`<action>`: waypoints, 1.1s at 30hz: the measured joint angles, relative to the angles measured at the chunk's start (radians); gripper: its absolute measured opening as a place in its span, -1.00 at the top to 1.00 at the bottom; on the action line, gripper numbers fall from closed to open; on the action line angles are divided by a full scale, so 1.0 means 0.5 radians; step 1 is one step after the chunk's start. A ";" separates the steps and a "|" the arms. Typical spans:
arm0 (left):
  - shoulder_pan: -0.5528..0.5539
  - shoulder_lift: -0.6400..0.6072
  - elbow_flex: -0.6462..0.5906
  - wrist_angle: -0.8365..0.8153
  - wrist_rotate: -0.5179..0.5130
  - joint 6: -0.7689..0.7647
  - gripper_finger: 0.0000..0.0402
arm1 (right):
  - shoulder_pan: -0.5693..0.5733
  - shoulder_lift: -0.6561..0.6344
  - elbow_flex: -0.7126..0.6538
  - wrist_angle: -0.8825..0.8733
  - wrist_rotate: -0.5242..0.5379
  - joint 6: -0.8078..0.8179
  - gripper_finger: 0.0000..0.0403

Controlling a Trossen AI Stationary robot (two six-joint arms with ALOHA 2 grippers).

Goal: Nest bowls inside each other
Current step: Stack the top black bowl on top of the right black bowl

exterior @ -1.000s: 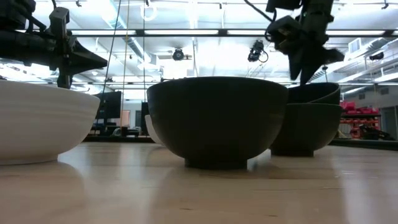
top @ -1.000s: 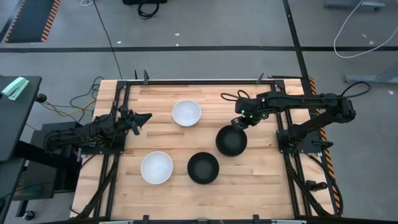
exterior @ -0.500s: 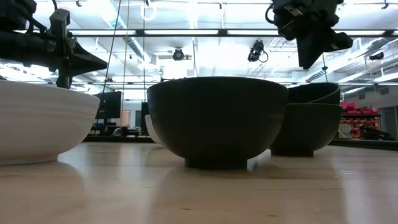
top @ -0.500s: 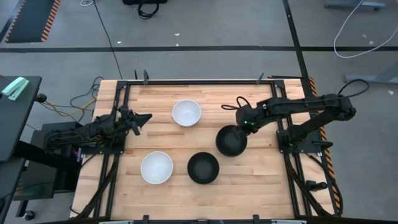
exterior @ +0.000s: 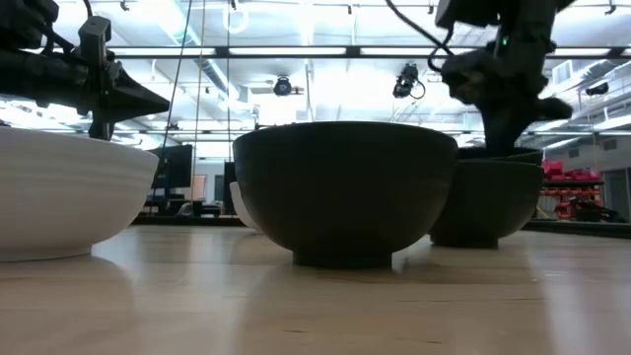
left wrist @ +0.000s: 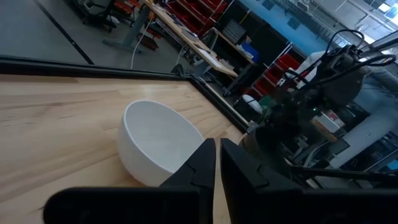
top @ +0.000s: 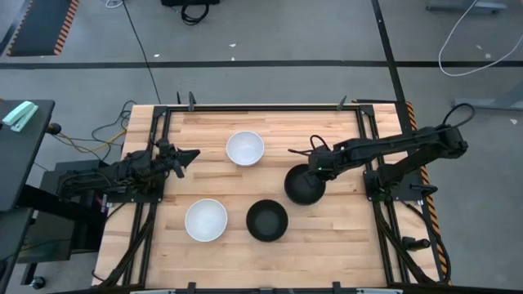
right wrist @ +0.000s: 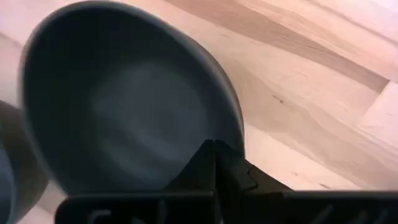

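Two black bowls stand nested point(top: 302, 188) at the table's right middle. The upper one point(right wrist: 124, 106) rests inside the lower one point(exterior: 488, 202). My right gripper point(top: 315, 170) points steeply down, shut at the upper bowl's far right rim. A third black bowl point(top: 267, 220) stands alone near the front. One white bowl point(top: 245, 148) sits toward the far side and another point(top: 205, 220) at the near left. My left gripper point(top: 188, 154) waits level at the left edge, shut, clear of every bowl. My right gripper is shut on nothing, just inside the upper black bowl's rim point(right wrist: 239, 129), at the side toward the table's far right. Its fingers point(right wrist: 214, 155) come steeply from above. Both fingers seem inside, but the fingers hide the spot. The bowl still rests in the lower bowl.
Bare wooden tabletop lies between the bowls and along the far edge. Black metal rails point(top: 261, 107) frame the table. The far white bowl point(left wrist: 155, 146) stands a short way ahead of my left gripper.
My right gripper has come down and toward the table's near edge onto the nested black bowls, and its fingers have shut at the upper bowl's rim. The other bowls have stayed where they were.
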 joint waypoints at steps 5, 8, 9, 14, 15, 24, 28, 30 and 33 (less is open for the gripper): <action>0.000 0.000 0.000 -0.015 0.000 -0.001 0.88 | -0.057 0.000 -0.164 0.315 -0.068 -0.008 0.98; 0.000 0.000 0.000 -0.014 0.000 -0.008 0.90 | -0.072 0.000 -0.190 0.394 -0.089 -0.009 0.98; 0.001 -0.001 0.000 -0.014 0.000 -0.008 0.90 | -0.072 0.000 -0.176 0.393 -0.088 -0.015 0.98; 0.000 0.000 0.000 -0.014 0.000 -0.008 0.86 | -0.072 0.000 -0.004 0.401 -0.016 -0.097 0.99; 0.000 0.000 0.000 -0.014 0.000 -0.007 0.86 | -0.072 0.000 0.030 0.406 0.013 -0.127 0.99; 0.000 -0.001 0.000 -0.014 -0.031 0.011 0.90 | -0.263 0.028 0.100 0.503 0.066 -0.315 1.00; 0.000 -0.001 0.000 -0.014 -0.032 0.004 0.90 | -0.339 0.125 0.099 0.612 0.000 -0.406 1.00; 0.000 0.000 0.000 -0.018 -0.031 -0.005 0.89 | -0.353 0.201 0.099 0.656 -0.057 -0.431 1.00; 0.000 -0.001 0.001 -0.021 -0.030 -0.045 0.86 | -0.335 0.320 0.099 0.717 -0.104 -0.484 1.00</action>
